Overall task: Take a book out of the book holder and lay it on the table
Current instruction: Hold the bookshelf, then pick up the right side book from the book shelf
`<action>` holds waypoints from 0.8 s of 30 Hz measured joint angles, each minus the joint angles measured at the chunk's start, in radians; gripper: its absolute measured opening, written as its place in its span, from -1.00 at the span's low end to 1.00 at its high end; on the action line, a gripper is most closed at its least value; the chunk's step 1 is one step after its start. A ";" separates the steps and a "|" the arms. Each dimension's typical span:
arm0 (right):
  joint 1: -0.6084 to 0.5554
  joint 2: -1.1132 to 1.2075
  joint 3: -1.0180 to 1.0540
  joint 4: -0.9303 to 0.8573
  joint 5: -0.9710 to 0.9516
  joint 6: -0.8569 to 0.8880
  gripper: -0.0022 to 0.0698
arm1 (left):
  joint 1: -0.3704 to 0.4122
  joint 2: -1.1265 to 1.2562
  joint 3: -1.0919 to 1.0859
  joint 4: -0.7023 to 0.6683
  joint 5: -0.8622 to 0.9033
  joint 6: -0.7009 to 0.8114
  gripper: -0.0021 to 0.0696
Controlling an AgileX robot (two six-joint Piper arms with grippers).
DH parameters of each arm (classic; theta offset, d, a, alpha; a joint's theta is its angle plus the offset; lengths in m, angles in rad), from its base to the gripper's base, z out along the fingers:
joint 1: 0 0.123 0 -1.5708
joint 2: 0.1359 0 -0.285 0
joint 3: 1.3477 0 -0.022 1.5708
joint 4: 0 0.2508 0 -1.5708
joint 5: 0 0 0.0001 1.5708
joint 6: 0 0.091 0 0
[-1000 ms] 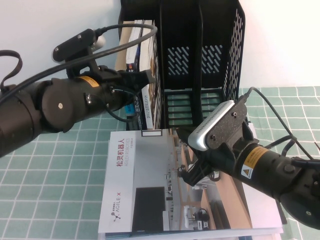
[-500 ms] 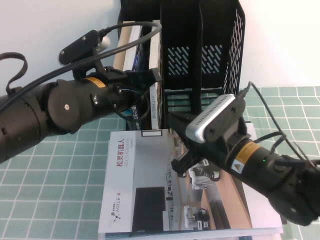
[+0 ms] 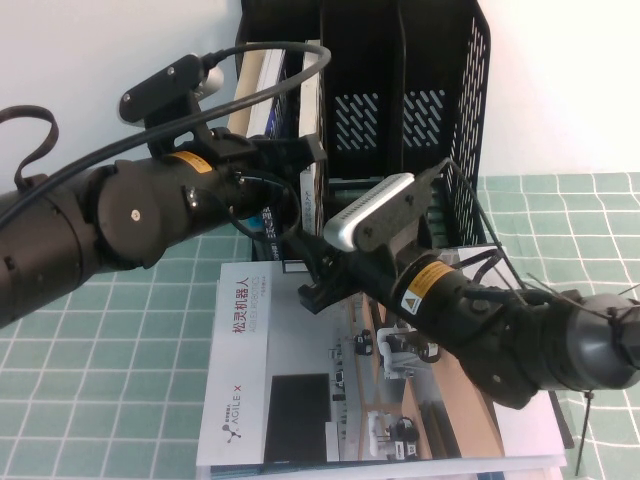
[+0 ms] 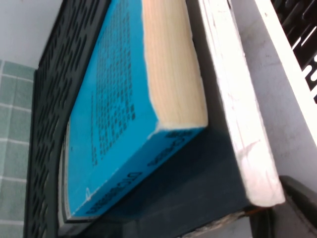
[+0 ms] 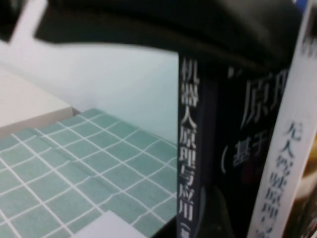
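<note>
The black book holder [image 3: 462,120] stands at the back of the table, with several books upright in its left compartment. My left gripper [image 3: 300,152] is at the top of these books, against a white book [image 3: 312,110]. The left wrist view shows a blue book [image 4: 114,124], a dark book [image 4: 198,183] and the white book [image 4: 237,109] close up. My right gripper [image 3: 312,285] is low in front of the same compartment. The right wrist view shows a dark spine [image 5: 190,148] and a white spine [image 5: 282,163] very near.
A large white-covered book [image 3: 290,400] lies flat on the green checked tablecloth [image 3: 100,350] in front of the holder, partly under my right arm. The holder's middle and right compartments hold no books. A white wall is behind.
My right arm has swung left and forward, towards the left compartment. The white book is still upright. My left gripper has shifted slightly right.
</note>
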 joint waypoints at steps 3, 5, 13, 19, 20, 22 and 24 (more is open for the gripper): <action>0.001 0.023 -0.007 0.037 -0.014 0.000 0.29 | 0.000 0.000 0.000 0.000 0.000 0.006 -0.95; 0.001 0.032 -0.007 0.089 -0.025 -0.007 0.29 | 0.000 0.000 0.000 0.000 0.000 0.008 -0.95; 0.008 0.035 -0.007 0.230 -0.082 -0.099 0.13 | 0.000 0.000 0.000 0.000 0.033 0.012 -0.95; 0.010 0.035 -0.007 0.230 -0.102 -0.105 -0.21 | 0.000 0.000 0.000 0.002 0.043 0.012 -0.95; 0.010 0.035 -0.007 0.229 -0.106 -0.105 -0.29 | 0.000 0.000 0.000 0.005 0.043 0.012 -0.95; 0.010 0.035 -0.007 0.229 -0.117 -0.096 -0.48 | 0.000 0.000 0.000 0.009 0.039 0.012 -0.95; 0.012 0.040 -0.007 0.227 -0.132 -0.086 -0.51 | 0.000 0.000 0.000 0.016 0.039 0.016 -0.95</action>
